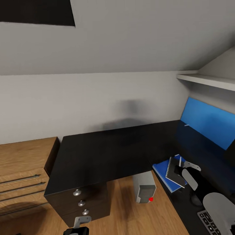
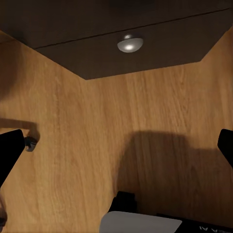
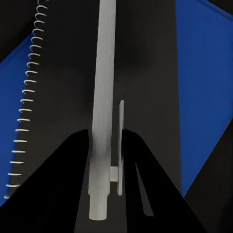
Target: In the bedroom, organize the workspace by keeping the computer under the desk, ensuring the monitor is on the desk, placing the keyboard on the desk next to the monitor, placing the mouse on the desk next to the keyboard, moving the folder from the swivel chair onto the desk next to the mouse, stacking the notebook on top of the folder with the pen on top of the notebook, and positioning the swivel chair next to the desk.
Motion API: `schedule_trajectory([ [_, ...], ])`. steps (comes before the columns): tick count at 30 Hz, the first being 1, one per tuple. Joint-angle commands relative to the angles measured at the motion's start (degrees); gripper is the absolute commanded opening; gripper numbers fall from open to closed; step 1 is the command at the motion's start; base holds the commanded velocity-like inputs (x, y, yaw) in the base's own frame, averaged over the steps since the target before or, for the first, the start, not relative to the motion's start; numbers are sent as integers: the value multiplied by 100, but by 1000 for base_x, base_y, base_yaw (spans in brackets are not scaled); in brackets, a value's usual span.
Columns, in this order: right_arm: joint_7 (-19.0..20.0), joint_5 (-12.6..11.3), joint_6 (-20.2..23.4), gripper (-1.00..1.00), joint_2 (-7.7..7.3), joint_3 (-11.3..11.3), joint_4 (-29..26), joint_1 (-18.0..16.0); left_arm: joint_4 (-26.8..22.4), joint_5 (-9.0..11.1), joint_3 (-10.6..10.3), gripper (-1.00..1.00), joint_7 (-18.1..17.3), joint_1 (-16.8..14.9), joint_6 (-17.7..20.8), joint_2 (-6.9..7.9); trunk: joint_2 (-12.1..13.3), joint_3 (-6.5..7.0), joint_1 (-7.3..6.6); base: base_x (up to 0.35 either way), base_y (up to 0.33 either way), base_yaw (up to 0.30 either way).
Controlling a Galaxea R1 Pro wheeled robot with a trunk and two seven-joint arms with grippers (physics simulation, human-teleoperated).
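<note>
The right gripper [image 3: 104, 145] has its black fingers [image 3: 58, 189] closed on a slim grey pen [image 3: 103, 97], held over the dark spiral-bound notebook [image 1: 173, 170]. That notebook lies on the flat bright blue folder [image 1: 162, 171] on the glossy black L-shaped table [image 1: 104, 153]. The small grey computer tower [image 1: 144, 188] with a red light stands on the wooden floor [image 2: 82, 145] under the table. The left gripper [image 2: 116, 145] hangs open near a silver-knobbed drawer [image 1: 81, 202].

Right pincer [image 3: 104, 145] fingers closed around a pen [image 3: 103, 97], left pincer [image 2: 116, 145] spread wide, pointing down
</note>
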Motion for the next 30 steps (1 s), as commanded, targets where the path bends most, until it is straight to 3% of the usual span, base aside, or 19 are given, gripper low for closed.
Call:
schedule_trajectory([
  [1, -48, -45, 14, -100, -9, 48, 2, -8, -24, 58, -48, 100, 27, -11, -42, 5, -6, -8, 1, 4, 0, 0],
  [30, -34, -20, -149, -100, 35, 99, 207, -24, -24, 56, -48, 100, 22, -11, -42, -4, -6, -8, 1, 0, 0, 0],
])
